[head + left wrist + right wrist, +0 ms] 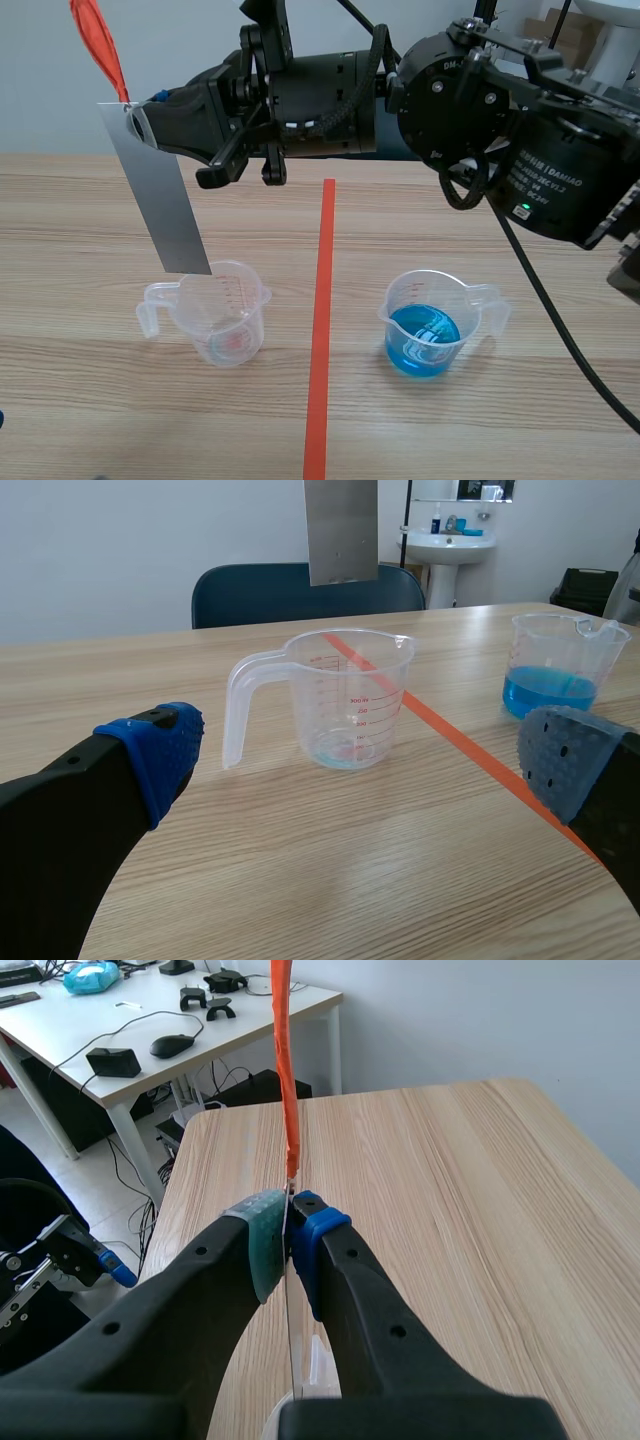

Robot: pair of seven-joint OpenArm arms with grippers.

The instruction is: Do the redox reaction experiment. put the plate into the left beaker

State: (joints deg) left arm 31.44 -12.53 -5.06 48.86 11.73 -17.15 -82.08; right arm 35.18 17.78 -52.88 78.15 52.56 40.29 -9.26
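From the scene view: one plate, two beakers, one tape line down the pale wooden table. The right arm, lettered "DAMIAO", reaches across the top. The right gripper pinches the plate's upper end, where an orange ribbon sticks up. The plate hangs tilted, its lower edge a little above the rim of the left beaker, which is nearly dry. The right beaker holds blue liquid.

Now the left wrist view: the left gripper gapes wide and holds nothing, pads far apart. The left beaker stands ahead of it, red scale showing 300, and the plate dangles above. Behind are a blue chair, a white wall and a washbasin.

Right wrist view: the right gripper is clamped tight on the plate, seen edge-on, with the ribbon rising ahead. Past the table there's a white desk with one mouse.
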